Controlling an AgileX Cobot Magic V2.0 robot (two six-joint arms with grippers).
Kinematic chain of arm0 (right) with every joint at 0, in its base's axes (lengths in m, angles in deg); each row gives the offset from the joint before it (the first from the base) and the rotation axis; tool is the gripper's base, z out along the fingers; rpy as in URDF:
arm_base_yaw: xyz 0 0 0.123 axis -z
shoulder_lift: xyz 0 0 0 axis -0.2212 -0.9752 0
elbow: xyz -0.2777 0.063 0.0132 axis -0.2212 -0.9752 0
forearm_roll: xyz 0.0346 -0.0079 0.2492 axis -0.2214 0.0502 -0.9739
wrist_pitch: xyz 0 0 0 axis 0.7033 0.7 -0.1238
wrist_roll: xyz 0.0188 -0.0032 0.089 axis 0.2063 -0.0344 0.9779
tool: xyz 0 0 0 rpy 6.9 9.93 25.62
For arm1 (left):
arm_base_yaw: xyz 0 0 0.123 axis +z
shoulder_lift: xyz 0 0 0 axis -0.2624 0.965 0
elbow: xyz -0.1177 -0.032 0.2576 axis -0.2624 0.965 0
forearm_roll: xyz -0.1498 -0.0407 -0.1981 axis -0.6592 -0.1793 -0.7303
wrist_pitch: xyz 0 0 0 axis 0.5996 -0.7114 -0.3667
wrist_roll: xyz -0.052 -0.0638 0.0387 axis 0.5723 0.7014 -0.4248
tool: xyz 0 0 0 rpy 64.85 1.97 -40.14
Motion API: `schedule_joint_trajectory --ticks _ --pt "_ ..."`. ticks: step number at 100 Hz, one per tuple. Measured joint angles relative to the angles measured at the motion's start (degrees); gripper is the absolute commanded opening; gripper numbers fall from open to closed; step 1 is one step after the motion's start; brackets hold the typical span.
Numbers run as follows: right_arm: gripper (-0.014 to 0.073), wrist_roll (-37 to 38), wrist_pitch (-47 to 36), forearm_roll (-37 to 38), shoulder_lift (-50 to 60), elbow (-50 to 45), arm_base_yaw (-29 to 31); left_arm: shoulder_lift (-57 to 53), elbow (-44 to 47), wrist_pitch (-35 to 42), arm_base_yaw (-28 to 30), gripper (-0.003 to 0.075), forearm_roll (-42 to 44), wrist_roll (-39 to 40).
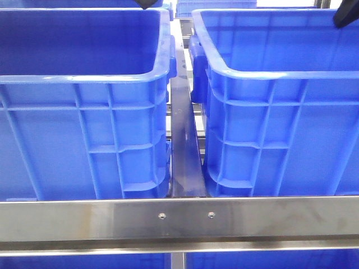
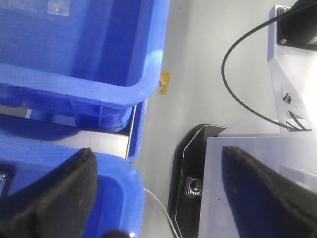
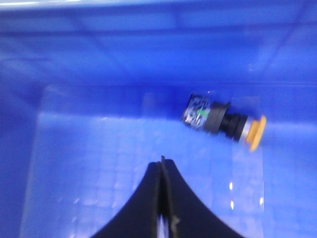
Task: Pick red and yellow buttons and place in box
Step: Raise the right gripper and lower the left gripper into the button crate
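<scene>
A yellow button [image 3: 225,121] with a black body lies on its side on the floor of a blue box [image 3: 99,148] in the right wrist view. My right gripper [image 3: 162,161] hangs inside that box, shut with nothing between its fingers, a short way from the button. My left gripper [image 2: 158,153] is open and empty, its fingers straddling a blue box rim [image 2: 124,173] and a grey surface. No red button shows in any view. The front view shows two large blue boxes, left [image 1: 84,78] and right [image 1: 280,73], with their insides hidden.
A steel rail [image 1: 179,218] crosses in front of both boxes, and a dark bar [image 1: 184,145] runs between them. In the left wrist view I see a black cable [image 2: 237,89], a small camera in a black mount [image 2: 193,186] and a scrap of yellow tape [image 2: 164,82].
</scene>
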Motion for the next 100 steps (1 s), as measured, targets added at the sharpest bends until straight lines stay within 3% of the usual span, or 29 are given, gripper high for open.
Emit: schedule_joint_trajectory --ticks 66,100 --pt "-0.0063 0.0 -1.1 -0.8 38.7 -30.0 -0.4 0.0 0.0 0.0 0.0 0.0491 1.0 6.1" --pt "-0.0063 0.0 1.6 -0.9 50.6 -36.7 -0.4 -4.6 4.8 2.3 1.9 0.0492 14.2 14.8"
